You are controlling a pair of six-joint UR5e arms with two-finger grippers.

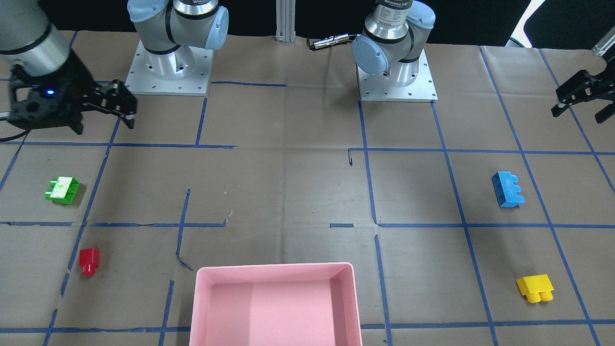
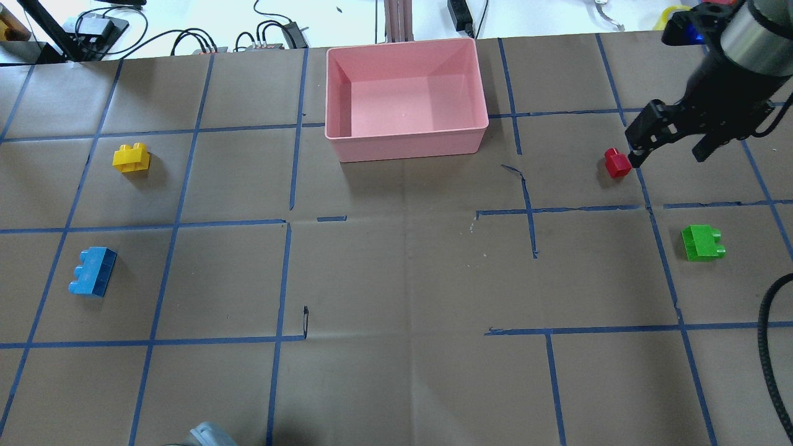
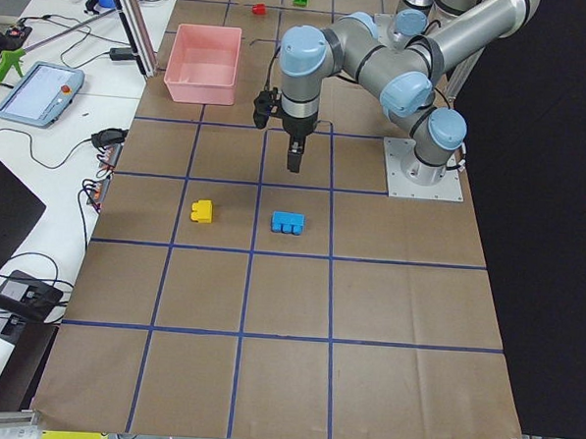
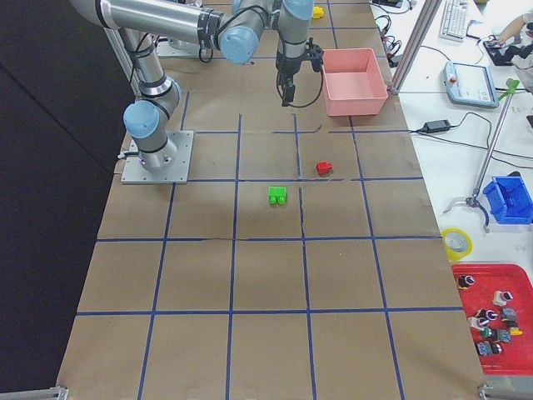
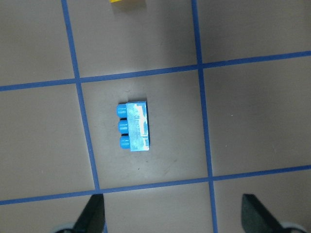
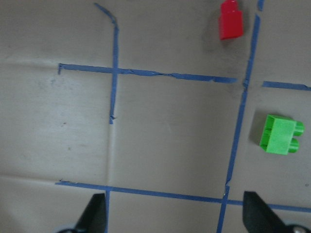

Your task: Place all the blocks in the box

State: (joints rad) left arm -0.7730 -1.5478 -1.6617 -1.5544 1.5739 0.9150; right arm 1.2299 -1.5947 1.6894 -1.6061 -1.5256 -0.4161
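Blocks, four small studded plastic toy bricks, all lie on the brown paper [image 1: 288,192] outside the shallow rectangular pink plastic tray [image 1: 276,265]. The tray sits at the table edge farthest from the robot, about midway between the two arms.

On the robot's right side are the green brick [image 1: 62,190], tipped on its side and showing a whitish face, and the small red brick [image 1: 89,260], which is the nearer of the two to the tray. On the robot's left side are the longer blue brick [image 1: 507,189], on its side with three studs pointing sideways, and the yellow brick [image 1: 535,287], which lies closer to the tray's edge of the table. All four bricks are well apart from one another and from the tray.

The right gripper [image 2: 668,158] hangs raised above the table on the robot's right side. Its black fingers are spread wide and grip nothing, and its wrist camera looks down on the red and green bricks. The left gripper [image 1: 579,115] hovers above the paper near the blue brick, its fingers likewise wide apart and holding nothing, and that brick lies ahead of its fingertips in the wrist view.

Blue tape lines [image 1: 447,151] mark a grid on the paper. Both arms stand on square metal base plates [image 1: 192,81].
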